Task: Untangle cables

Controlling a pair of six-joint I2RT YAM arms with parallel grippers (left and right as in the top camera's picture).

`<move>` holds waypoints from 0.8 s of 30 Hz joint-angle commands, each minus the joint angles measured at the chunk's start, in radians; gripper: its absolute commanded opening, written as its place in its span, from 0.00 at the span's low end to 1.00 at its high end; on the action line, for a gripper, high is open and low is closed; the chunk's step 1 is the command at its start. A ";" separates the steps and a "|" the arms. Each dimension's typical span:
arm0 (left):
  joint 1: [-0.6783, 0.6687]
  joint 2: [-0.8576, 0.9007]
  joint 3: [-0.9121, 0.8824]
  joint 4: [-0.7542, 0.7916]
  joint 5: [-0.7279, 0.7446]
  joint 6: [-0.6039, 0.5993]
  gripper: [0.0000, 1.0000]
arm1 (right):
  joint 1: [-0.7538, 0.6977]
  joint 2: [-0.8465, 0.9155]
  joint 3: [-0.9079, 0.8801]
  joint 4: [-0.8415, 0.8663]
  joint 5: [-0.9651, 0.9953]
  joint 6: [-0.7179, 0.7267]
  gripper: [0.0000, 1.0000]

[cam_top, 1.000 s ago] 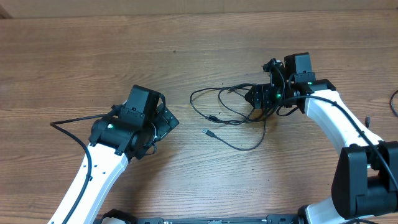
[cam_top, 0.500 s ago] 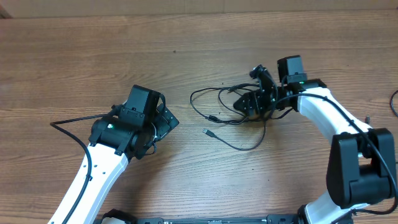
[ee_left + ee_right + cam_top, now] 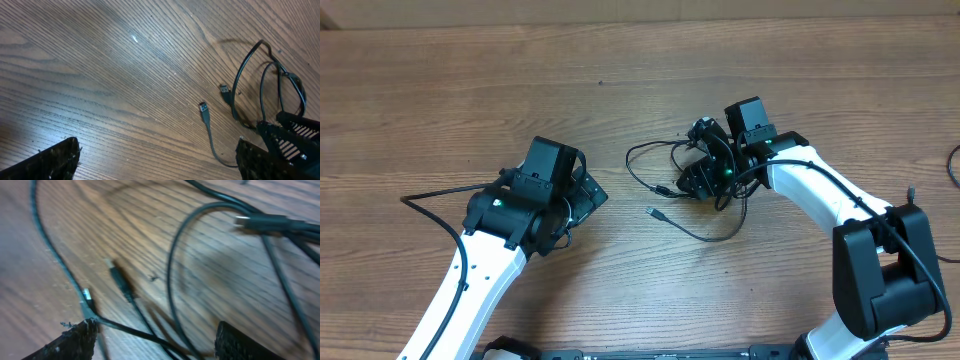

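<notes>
The cables [image 3: 665,170] lie in a loose tangle on the wooden table [image 3: 470,90], right of centre, with loops crossing one another beneath the right arm's wrist. 2 plug ends lie free on the wood: one plug [image 3: 651,212] at the end of a long trailing strand, another plug [image 3: 662,188] just above it. As far as the overhead view shows, one cord already lies clear of the others at the far right edge, so the untangling looks partly done and much of it is left.

The right gripper [image 3: 155,345] hovers low over the bundle with its fingers [image 3: 80,337] spread apart. Several strands run between them in the blurred wrist view, and nothing appears clamped, though that blur makes it hard to be sure. The left gripper [image 3: 150,165] stands fully apart and empty, well to the left of the cords, facing them.

Against the frames from 1 second and half a second ago, the right arm has swung leftward and now sits over the middle of the tangle. The loops themselves look almost unshifted. The left arm has not moved.
</notes>
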 commanded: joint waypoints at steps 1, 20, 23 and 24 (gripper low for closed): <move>0.004 -0.014 0.000 0.001 -0.020 0.009 1.00 | -0.002 0.011 -0.002 0.008 0.100 -0.004 0.74; 0.004 -0.014 0.000 0.001 -0.020 0.009 1.00 | -0.002 0.118 -0.002 0.044 0.113 -0.016 0.37; 0.004 -0.014 0.000 0.001 -0.020 0.009 0.99 | -0.002 0.146 -0.002 0.042 0.112 -0.015 0.22; 0.004 -0.014 0.000 0.001 -0.020 0.009 1.00 | -0.002 0.148 -0.002 0.039 0.108 -0.015 0.15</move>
